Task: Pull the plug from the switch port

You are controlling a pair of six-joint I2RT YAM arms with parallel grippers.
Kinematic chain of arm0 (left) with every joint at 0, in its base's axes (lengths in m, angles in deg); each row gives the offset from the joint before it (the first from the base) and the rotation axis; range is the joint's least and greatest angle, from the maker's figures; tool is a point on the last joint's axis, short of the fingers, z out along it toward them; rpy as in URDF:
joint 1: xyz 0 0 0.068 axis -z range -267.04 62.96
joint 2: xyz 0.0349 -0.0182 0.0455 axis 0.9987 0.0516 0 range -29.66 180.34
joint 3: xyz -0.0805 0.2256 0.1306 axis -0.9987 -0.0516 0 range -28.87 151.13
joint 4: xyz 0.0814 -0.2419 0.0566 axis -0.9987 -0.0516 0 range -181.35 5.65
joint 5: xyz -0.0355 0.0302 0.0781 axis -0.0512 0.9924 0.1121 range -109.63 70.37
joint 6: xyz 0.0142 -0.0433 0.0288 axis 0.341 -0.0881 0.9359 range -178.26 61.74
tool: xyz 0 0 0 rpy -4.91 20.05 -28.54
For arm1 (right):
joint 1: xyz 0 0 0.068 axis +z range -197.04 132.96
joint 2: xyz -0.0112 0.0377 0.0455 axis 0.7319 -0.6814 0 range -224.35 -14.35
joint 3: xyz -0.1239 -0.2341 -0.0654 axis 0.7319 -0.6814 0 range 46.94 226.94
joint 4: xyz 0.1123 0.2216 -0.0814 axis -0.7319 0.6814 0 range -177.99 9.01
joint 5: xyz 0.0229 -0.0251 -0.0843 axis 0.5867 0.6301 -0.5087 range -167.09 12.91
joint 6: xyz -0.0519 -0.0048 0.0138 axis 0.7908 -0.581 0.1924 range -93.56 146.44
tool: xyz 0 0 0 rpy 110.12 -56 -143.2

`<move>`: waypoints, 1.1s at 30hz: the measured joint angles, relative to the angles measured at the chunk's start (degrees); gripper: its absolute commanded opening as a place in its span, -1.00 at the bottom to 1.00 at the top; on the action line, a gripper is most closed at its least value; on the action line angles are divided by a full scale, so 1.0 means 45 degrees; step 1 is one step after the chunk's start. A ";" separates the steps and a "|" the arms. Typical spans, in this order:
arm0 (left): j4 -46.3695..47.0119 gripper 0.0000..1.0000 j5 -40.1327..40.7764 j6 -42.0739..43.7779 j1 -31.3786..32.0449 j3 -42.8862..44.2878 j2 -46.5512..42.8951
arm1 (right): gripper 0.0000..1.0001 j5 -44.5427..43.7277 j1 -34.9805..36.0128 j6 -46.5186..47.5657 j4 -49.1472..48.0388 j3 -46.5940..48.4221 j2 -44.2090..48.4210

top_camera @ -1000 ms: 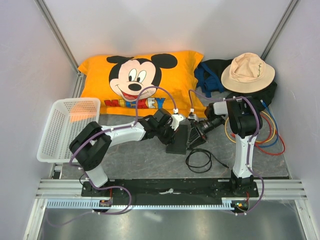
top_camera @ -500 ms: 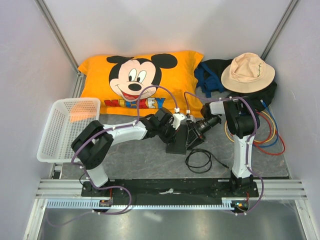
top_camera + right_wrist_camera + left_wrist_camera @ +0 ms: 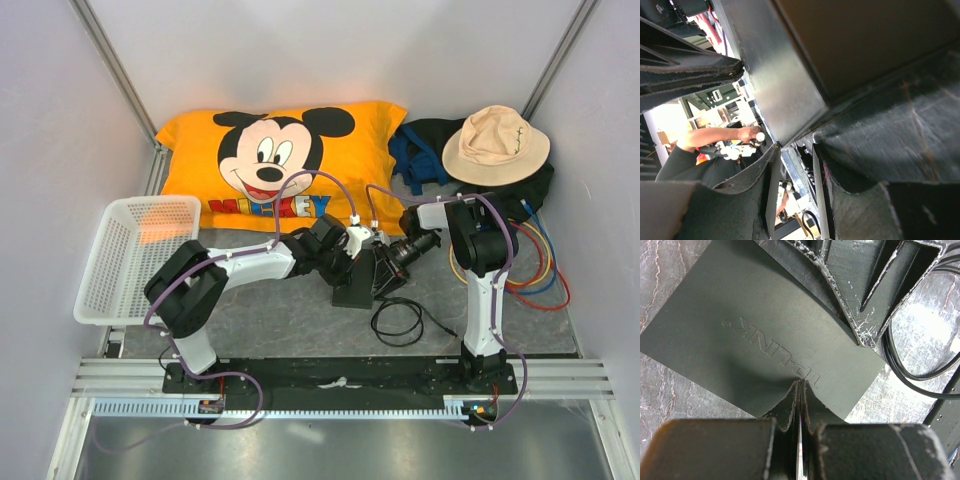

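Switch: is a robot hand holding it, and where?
The left gripper is shut, tips atop the switch, gripping nothing. The right gripper is at its edge; its hold cannot be told.

Switch [image 3: 355, 285] at bench [image 3: 260, 315] centre; cable coil [image 3: 398, 320] before it; basket [image 3: 130, 255] at left edge; pillow [image 3: 280, 165] behind; hat [image 3: 495, 145] rear right, on bag [image 3: 425, 138].

The grey table [image 3: 280, 315] bears a white basket [image 3: 135, 255], Mickey pillow [image 3: 280, 165], black switch [image 3: 355, 282] and coiled cable [image 3: 398, 322].
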 measured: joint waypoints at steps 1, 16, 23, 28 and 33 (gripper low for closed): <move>0.0000 -0.96 0.0000 0.0000 0.0000 0.0015 0.0019 | -0.20 -0.0029 0.0015 -0.0019 0.0000 0.0000 0.0015; 0.0039 -0.96 -0.0087 0.0083 0.0058 0.0078 0.0087 | 0.06 -0.1384 0.0986 -0.1477 0.0257 -0.0044 0.0787; 0.0083 -0.96 -0.0087 0.0112 0.0058 0.0092 0.0112 | 0.05 -0.1326 0.0957 -0.1234 0.0408 -0.0024 0.0675; 0.0102 -0.97 -0.0102 0.0131 0.0058 0.0092 0.0126 | 0.29 -0.0889 0.0690 -0.0607 0.0568 -0.0049 0.0525; 0.0214 -0.96 -0.0204 0.0141 0.0053 0.0107 0.0189 | 0.42 0.0345 0.0063 0.0869 0.0894 -0.0325 0.0369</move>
